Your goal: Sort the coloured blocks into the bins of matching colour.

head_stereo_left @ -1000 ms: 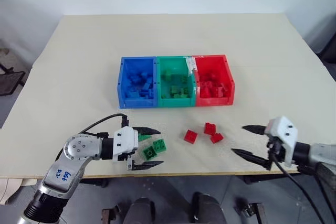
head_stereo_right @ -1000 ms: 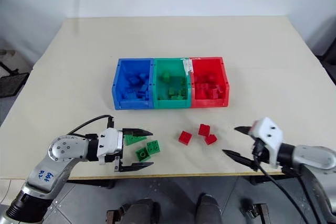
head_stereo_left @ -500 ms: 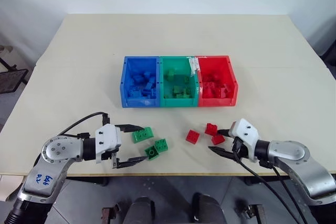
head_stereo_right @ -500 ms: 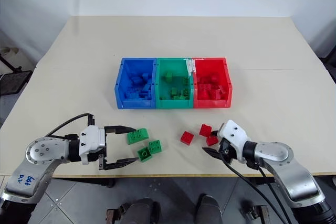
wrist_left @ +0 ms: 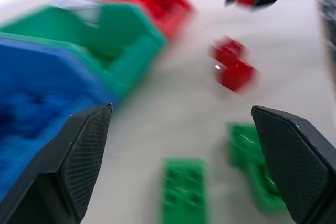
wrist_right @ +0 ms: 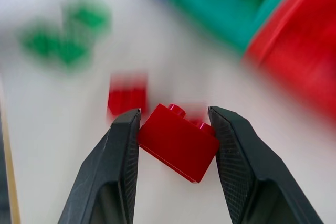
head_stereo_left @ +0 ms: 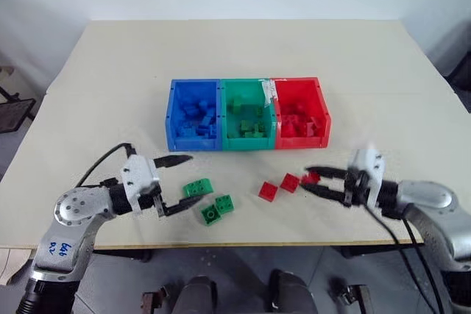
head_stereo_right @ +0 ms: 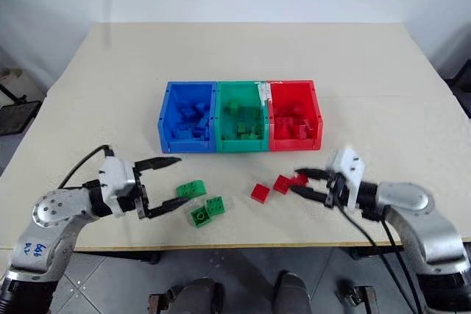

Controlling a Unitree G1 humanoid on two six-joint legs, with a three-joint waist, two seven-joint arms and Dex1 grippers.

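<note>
Right tool (head_stereo_right: 303,184): clamped on 1 red block (wrist_right: 179,142); carry level over the red bin (head_stereo_right: 294,118) before releasing.
Left tool (head_stereo_right: 169,184): apart, empty.

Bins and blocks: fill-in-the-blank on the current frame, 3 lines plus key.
1. The right gripper is shut on a ____ block.
2. The middle bin is ____.
3. Loose on the table, the two red blocks and the ____ green blocks lie in front of the bins.

Missing: red; green; three
</note>
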